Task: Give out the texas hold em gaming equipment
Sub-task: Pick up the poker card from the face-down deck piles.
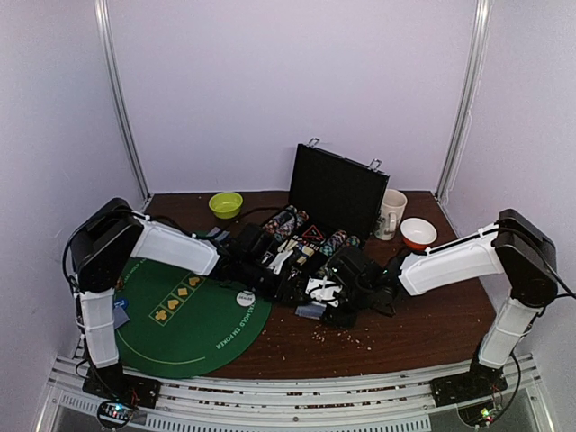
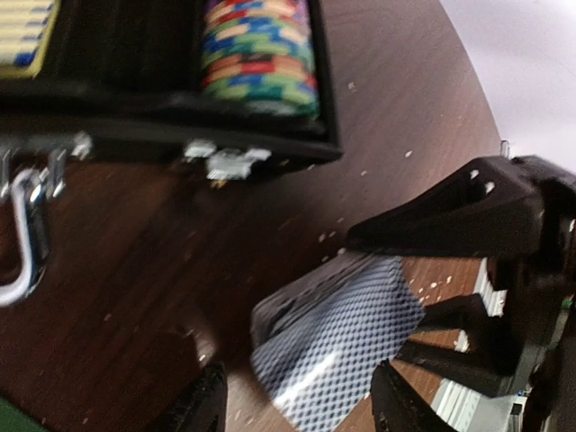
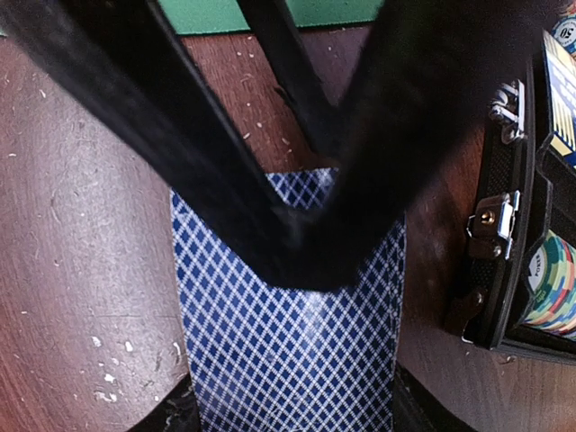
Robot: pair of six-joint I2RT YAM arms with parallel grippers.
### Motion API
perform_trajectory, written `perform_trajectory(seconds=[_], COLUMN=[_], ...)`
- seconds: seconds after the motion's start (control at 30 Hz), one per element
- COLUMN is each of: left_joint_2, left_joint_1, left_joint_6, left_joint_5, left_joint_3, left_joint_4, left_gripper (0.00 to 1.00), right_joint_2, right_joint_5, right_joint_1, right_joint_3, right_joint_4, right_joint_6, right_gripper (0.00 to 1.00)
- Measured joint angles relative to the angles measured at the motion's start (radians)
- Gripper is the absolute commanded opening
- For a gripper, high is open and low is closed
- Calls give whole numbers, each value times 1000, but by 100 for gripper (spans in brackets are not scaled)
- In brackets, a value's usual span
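A deck of blue-checked playing cards (image 3: 288, 351) hangs just above the brown table, in front of the open black case (image 1: 337, 189). My right gripper (image 3: 292, 412) is shut on its two long sides. My left gripper (image 2: 297, 407) is open, its fingers either side of the deck's near corner (image 2: 333, 346), the left one clear of the cards. Its black finger frame (image 3: 297, 243) lies across the top of the deck. Rows of multicoloured poker chips (image 2: 259, 54) fill the case. The white dealer disc (image 1: 245, 296) rests at the edge of the green felt mat (image 1: 180, 324).
A lime-green bowl (image 1: 225, 204) stands at the back. A white mug (image 1: 391, 214) and a red-and-white bowl (image 1: 418, 233) stand right of the case. The case latches (image 3: 493, 220) are close to the deck. Crumbs dot the table.
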Motion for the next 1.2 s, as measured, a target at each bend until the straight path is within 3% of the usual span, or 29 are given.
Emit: perform_trajectory(seconds=[0.33, 0.47, 0.57, 0.83, 1.03, 1.2], left_joint_2=[69, 93, 93, 34, 22, 18], left_joint_1=[-7, -12, -13, -18, -17, -10], left_joint_6=[29, 47, 72, 85, 89, 96], left_joint_5=[7, -21, -75, -122, -110, -81], left_joint_3=[89, 135, 149, 79, 53, 49], left_joint_4=[-69, -126, -175, -178, -163, -159], left_gripper=[39, 28, 26, 25, 0, 0], right_joint_2=[0, 0, 0, -2, -2, -3], right_joint_5=[-6, -10, -12, -16, -18, -18], right_joint_1=[-1, -5, -7, -10, -11, -13], right_joint_3=[-1, -1, -2, -5, -5, -5], right_joint_4=[5, 6, 6, 9, 9, 5], right_joint_6=[9, 12, 16, 19, 19, 19], right_gripper=[60, 60, 60, 59, 59, 59])
